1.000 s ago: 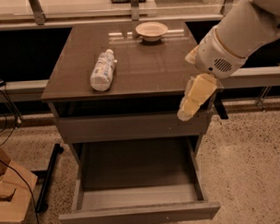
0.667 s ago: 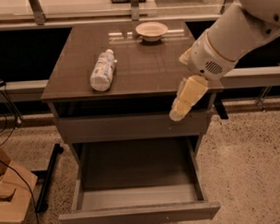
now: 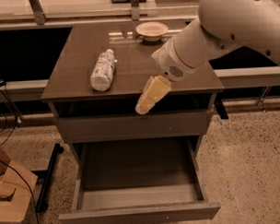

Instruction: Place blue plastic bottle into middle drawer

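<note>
Speckled stone floor (image 3: 252, 165) runs under a dark brown counter (image 3: 78, 65) backed by a low rail, with a wooden crate (image 3: 9, 197) and black cables off to the left. Beneath the counter the drawer (image 3: 139, 213) stands pulled wide open, below a shut upper front (image 3: 131, 127). The robot's white arm (image 3: 229, 23) reaches in from the right and has swung leftward since a moment ago. Its cream pincer (image 3: 143, 107) now hangs over the counter's front edge near the middle, tipped down and to the left. It is released. The bottle (image 3: 103, 70) lies on its side on the counter's left half, apart from the pincer and unmoved, its pale label too small to read. A cream bowl (image 3: 152, 30) sits near the back edge.
</note>
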`<action>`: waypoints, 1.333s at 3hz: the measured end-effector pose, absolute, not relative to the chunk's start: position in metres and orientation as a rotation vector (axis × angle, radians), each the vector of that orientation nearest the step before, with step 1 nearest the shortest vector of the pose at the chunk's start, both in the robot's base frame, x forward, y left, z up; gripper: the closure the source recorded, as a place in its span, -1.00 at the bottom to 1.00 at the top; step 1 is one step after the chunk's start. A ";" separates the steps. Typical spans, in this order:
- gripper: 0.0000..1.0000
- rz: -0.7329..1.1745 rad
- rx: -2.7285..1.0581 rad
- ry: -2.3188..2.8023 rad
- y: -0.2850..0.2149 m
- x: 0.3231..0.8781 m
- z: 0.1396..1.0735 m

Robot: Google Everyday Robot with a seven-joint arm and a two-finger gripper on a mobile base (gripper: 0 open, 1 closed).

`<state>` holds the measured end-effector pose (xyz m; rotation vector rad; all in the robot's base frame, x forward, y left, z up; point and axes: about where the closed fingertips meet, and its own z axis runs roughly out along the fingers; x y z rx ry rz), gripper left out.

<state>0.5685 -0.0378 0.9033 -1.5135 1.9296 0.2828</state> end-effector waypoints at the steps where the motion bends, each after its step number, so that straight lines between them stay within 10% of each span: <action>1: -1.00 0.324 -1.459 1.885 -0.012 0.593 0.898; 4: -1.00 0.401 -1.405 1.836 0.025 0.634 0.888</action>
